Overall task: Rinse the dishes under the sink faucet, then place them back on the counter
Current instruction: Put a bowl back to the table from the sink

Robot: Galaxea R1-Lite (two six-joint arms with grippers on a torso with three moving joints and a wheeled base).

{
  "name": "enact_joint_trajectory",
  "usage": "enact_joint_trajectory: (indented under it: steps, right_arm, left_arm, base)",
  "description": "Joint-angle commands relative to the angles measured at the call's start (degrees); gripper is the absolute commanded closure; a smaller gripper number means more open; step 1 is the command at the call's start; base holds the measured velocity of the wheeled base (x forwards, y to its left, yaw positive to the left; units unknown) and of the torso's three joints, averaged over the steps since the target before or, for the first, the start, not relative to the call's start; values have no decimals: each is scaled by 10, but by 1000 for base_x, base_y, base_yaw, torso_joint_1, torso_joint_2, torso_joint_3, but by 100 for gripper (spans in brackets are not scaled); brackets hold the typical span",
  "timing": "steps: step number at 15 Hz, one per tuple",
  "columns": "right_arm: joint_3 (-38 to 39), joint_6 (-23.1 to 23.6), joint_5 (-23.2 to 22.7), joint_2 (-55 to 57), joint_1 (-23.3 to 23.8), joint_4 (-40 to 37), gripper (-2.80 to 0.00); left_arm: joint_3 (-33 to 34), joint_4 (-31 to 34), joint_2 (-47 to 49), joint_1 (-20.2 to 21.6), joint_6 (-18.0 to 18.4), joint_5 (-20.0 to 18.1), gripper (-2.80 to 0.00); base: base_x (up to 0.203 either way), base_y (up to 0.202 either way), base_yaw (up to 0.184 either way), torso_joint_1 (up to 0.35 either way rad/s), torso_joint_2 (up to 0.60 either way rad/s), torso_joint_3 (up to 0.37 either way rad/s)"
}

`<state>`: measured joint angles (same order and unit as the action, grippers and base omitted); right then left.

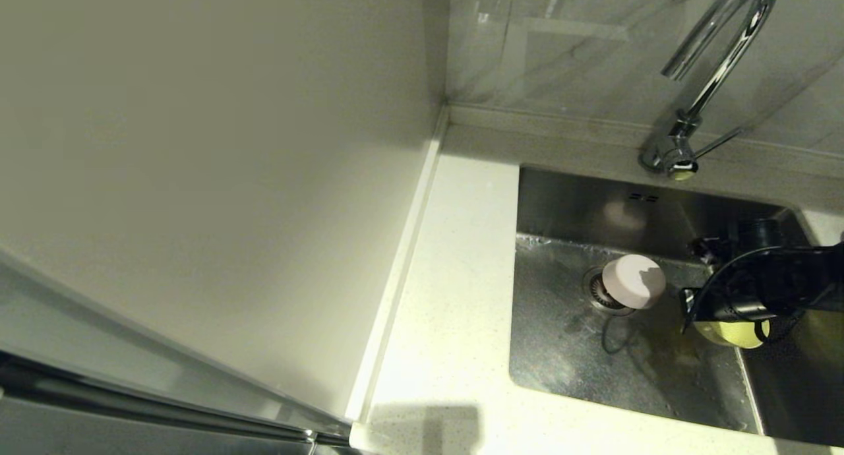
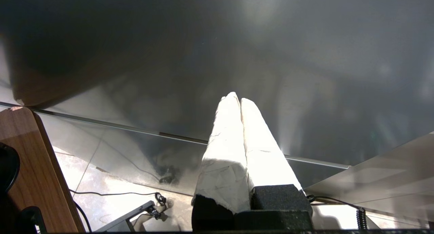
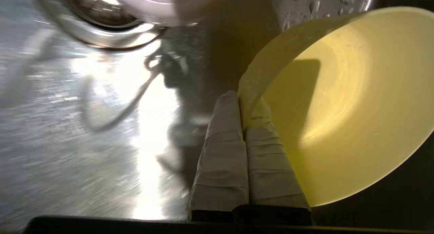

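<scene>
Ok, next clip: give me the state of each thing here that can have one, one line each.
Yellow-green round bowl: tipped on edge, rim pinched in the right claw, inside the basin.
Pale pink round bowl: tilted, resting over the strainer drain.
Brushed steel sink: wet, droplets on its wall.
Chrome gooseneck faucet: no water stream visible.
Right claw: shut on the bowl rim.
Left claw: shut, empty, away from the sink.

Head view: high, looking down at counter [image 1: 455, 277], sink [image 1: 567, 349]. Right wrist view: close inside sink [image 3: 84, 152]; both show yellow-green bowl [image 1: 732, 333] [image 3: 339, 108]. Left wrist view: elsewhere, facing a grey metal panel.
</scene>
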<state>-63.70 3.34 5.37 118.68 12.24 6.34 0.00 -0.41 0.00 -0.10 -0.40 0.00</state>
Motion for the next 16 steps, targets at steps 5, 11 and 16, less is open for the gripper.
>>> enact_joint_trajectory:
  steps: [5, 11, 16]
  right_arm:
    - [15, -99, -175, -168, -6, -216, 0]
    - [-120, -353, -365, -216, -135, -315, 0]
    - [-378, -687, -507, -179, -192, -348, 0]
  left_arm:
    - [1, 0, 0, 0, 0, 0, 0]
    - [2, 0, 0, 0, 0, 0, 0]
    - [2, 0, 0, 0, 0, 1, 0]
  base:
    - [0, 0, 0, 0, 0, 0]
    - [0, 0, 0, 0, 0, 0]
    - [0, 0, 0, 0, 0, 0]
